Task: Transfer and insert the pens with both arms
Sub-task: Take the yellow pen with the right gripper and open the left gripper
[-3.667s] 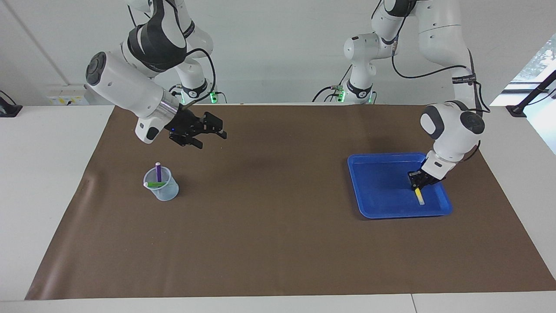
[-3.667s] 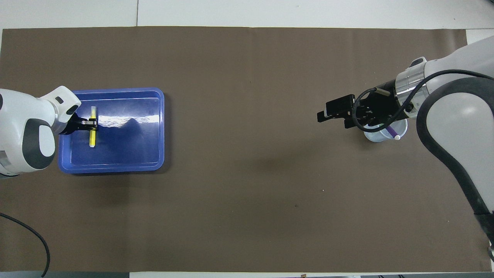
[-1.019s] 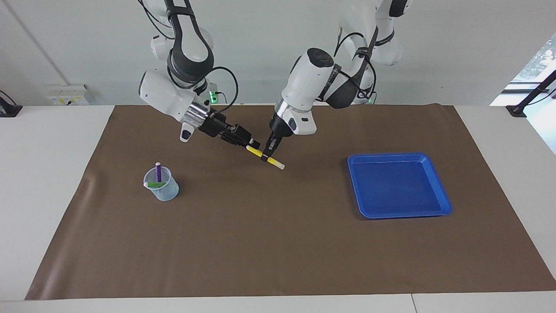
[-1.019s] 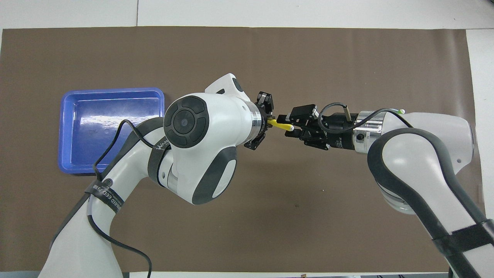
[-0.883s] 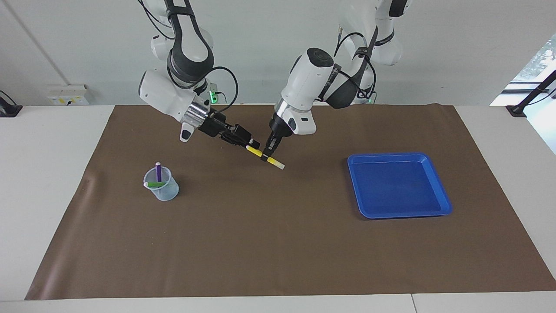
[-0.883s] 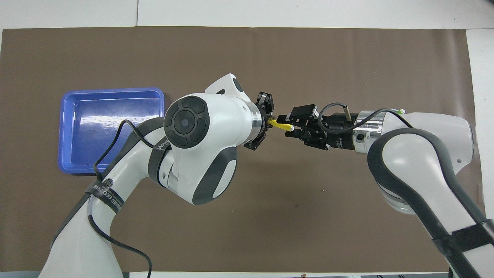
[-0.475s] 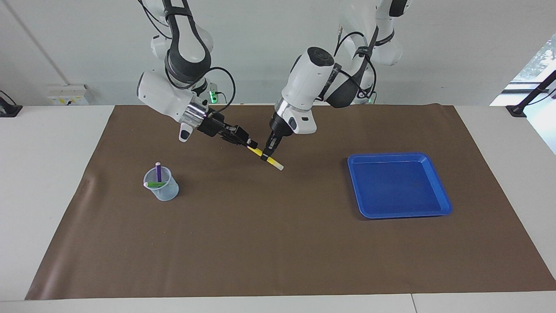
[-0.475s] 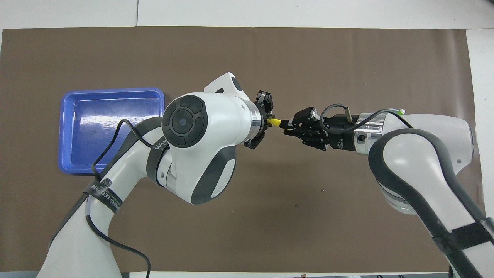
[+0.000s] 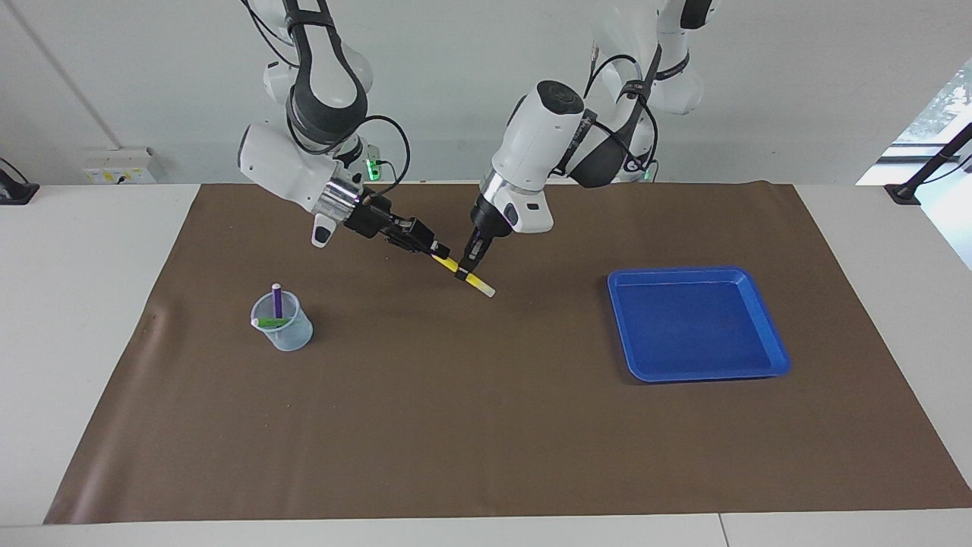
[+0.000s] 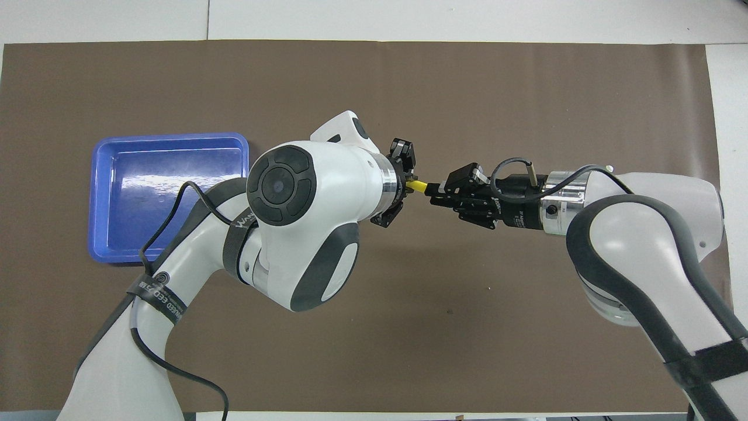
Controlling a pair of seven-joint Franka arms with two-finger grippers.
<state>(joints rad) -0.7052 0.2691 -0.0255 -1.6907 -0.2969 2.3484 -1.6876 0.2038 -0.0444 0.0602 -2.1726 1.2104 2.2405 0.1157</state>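
A yellow pen hangs slanted in the air over the middle of the brown mat, its pale end pointing down. My left gripper comes down onto its middle and is shut on it. My right gripper reaches in from the cup's end and is shut on the pen's upper end. In the overhead view only a short yellow stretch of the pen shows between the left gripper and the right gripper. A purple pen stands in a clear cup, and a green pen lies across its rim.
An empty blue tray lies toward the left arm's end of the table and also shows in the overhead view. The brown mat covers most of the table. In the overhead view the right arm hides the cup.
My left gripper carried the yellow pen from the blue tray to the mat's middle. In the last second my right gripper shut on the pen's upper end; both arms barely moved.
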